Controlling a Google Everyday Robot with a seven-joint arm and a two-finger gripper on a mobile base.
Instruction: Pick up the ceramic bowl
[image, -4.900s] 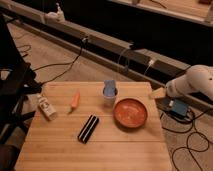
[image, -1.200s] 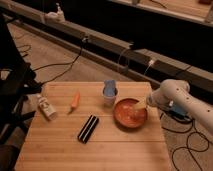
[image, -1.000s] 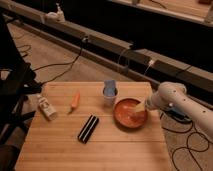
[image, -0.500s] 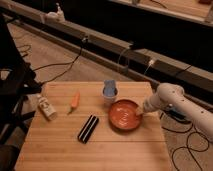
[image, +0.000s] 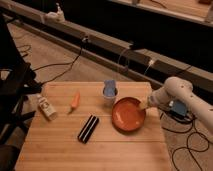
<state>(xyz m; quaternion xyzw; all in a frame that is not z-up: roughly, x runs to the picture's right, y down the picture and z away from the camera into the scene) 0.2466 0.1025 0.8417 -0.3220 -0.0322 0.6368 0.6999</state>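
Note:
The ceramic bowl (image: 127, 115) is a wide orange-red dish on the right part of the wooden table (image: 60, 150). It looks slightly tilted, with its inside turned toward the camera. My gripper (image: 144, 105) reaches in from the right on a white arm (image: 175, 92) and is shut on the bowl's right rim. A small white cup with a blue top (image: 109, 92) stands just beyond the bowl's left edge, close to it.
An orange carrot (image: 75, 101), a white bottle (image: 46, 106) lying down and a black oblong object (image: 88, 128) lie on the left and middle of the table. A black chair frame (image: 12, 90) stands at the left. Cables and a blue box (image: 177, 109) are on the floor at the right.
My gripper came in from the right and closed on the bowl's right rim. The bowl has shifted a little to the left and tipped; the other objects have not moved.

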